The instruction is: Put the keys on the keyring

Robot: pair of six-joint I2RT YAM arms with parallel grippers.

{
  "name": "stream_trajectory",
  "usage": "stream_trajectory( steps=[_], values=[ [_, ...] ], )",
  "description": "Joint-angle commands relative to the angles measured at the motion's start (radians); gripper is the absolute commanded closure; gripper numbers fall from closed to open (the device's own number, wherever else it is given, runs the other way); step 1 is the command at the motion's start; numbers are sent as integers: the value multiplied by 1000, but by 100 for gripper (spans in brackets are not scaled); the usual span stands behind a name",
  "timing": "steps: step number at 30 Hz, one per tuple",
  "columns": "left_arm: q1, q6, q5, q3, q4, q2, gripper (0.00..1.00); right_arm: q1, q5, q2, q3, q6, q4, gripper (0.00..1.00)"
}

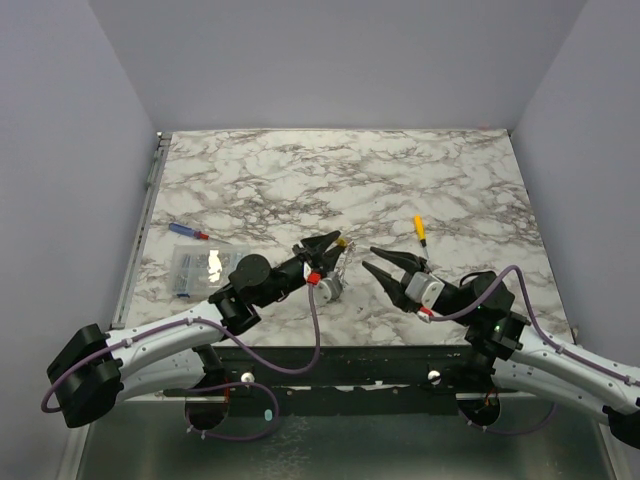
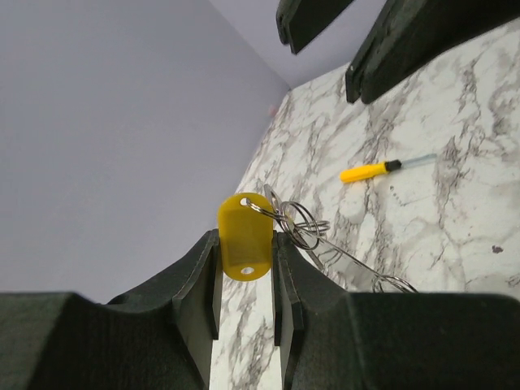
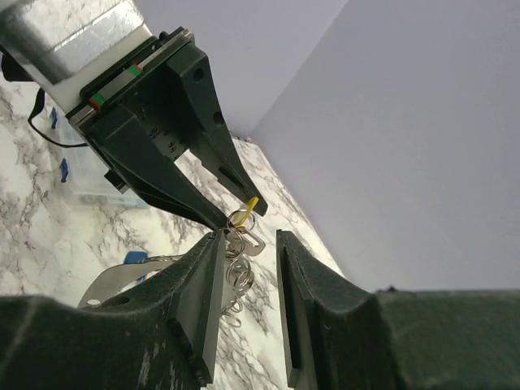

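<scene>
**Key held up off the worktop, ready for threading**

The left fingers [image 2: 203, 276] are clenched on a yellow key head [image 2: 244, 237], gripping it by its side edges. That leaves the hole at its top free, where small silver rings [image 2: 302, 221] hang from it. The keyring [image 2: 349, 262], a thin wire, trails down from those rings toward the worktop [image 1: 400, 180]. Holding the head raised and edge-on looks meant to offer the rings to the other arm.

The right fingers [image 3: 203, 301] are spread, grasping nothing, and point straight at the rings, just short of them. In the right wrist view the rings sit in line with the gap between the fingers. My guess is that this arm is lined up to pinch a ring or the wire and steady it.

A yellow-handled stick [image 1: 420, 229] lies well apart on the marble. A clear packet [image 1: 205, 268] and a blue-and-red stick [image 1: 188, 231] lie to the left, out of both arms' way
</scene>
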Motion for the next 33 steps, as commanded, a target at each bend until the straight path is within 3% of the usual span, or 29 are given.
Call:
stream_trajectory(
  steps=[1,9,20,25,33],
  values=[
    [2,85,-103,27,-54,-4,100,4,41,6,-11,-11,46,60],
    [52,54,-260,133,-133,63,100,4,-4,59,33,24,-8,56],
    [99,40,-506,454,-447,284,100,4,84,166,272,183,-239,56],
    [154,-64,-560,599,-488,443,100,4,134,90,278,298,-285,56],
    [191,-56,-601,881,-560,693,100,5,295,-114,254,349,-381,54]
  ],
)
